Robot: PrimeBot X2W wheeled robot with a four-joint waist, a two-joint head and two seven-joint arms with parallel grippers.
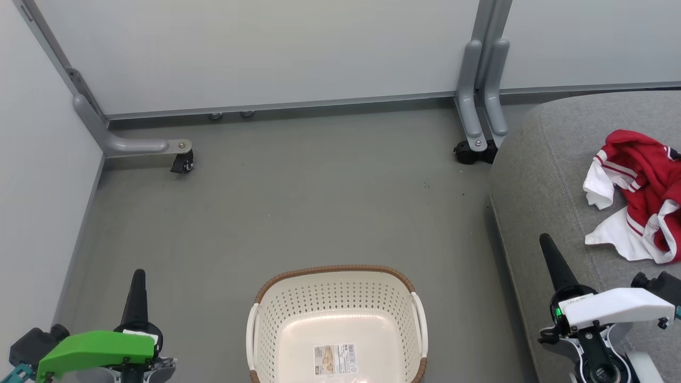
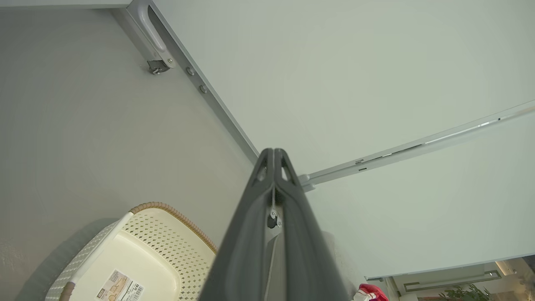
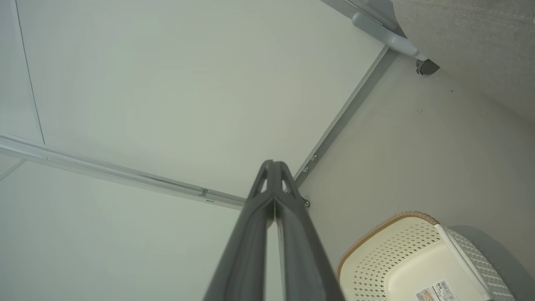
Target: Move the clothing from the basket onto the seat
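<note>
I count one basket (image 1: 330,295) near centre on the floor (image 1: 298,202) and one red-and-white heap of clothing (image 1: 641,191) lying on the seat (image 1: 553,175) at right. On the left gripper (image 1: 138,274) and the right gripper (image 1: 545,239), the jaws are together, holding nothing.

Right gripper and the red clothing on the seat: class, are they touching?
Apart. The head view shows a strip of bare grey seat between the right gripper, fingers shut, and the nearest white edge of the clothing.

The right gripper (image 3: 273,164), closed tight, points at the wall panel (image 3: 167,83), with the basket (image 3: 388,221) nearby.
</note>
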